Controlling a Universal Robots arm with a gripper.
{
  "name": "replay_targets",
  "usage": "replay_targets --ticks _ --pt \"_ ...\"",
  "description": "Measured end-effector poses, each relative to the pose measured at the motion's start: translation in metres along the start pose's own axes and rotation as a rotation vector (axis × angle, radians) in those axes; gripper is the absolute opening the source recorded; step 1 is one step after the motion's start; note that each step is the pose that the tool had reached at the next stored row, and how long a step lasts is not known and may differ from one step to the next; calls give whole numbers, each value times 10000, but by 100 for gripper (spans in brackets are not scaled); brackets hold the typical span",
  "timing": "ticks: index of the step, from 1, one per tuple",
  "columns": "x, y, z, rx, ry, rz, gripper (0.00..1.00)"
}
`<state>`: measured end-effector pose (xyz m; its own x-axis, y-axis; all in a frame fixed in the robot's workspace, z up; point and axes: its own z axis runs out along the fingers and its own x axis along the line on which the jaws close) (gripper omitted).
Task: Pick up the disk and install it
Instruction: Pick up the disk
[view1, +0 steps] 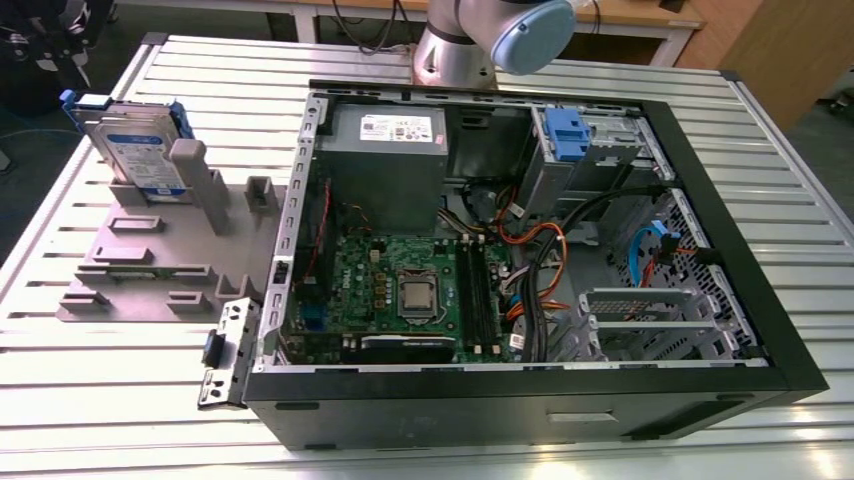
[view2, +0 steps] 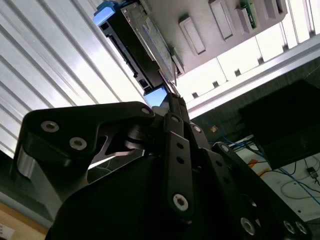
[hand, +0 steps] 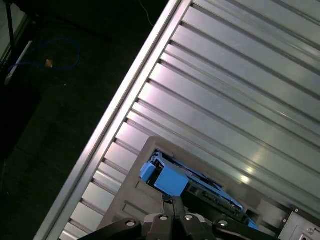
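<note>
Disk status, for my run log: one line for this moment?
disk: upright in grey fixture | gripper: shut, empty, apart from disk

Hardly any legible text anywhere. Disk, upright in grey fixture, 10 o'clock in exterior view: white-and-blue label, print too fine to read. Power-supply box, 12 o'clock inside computer case: white sticker, print unreadable.

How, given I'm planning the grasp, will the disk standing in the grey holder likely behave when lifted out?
The disk looks like a rigid metal slab, so probably stiff and fairly heavy for its size. It stands on edge in the grey holder, so a sideways nudge could tip it. Its smooth label face may be slippery.
</note>
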<state>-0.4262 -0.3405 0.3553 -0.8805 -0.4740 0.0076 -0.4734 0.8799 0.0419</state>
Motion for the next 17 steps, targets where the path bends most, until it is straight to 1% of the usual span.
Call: replay_targets --ticks 7,10,13,17 --pt "0 0 0 0 0 -9 11" --pt "0 0 0 1 3 -82 11" --pt "0 0 0 2 14 -321 11" --pt "0 0 0 6 35 -841 11"
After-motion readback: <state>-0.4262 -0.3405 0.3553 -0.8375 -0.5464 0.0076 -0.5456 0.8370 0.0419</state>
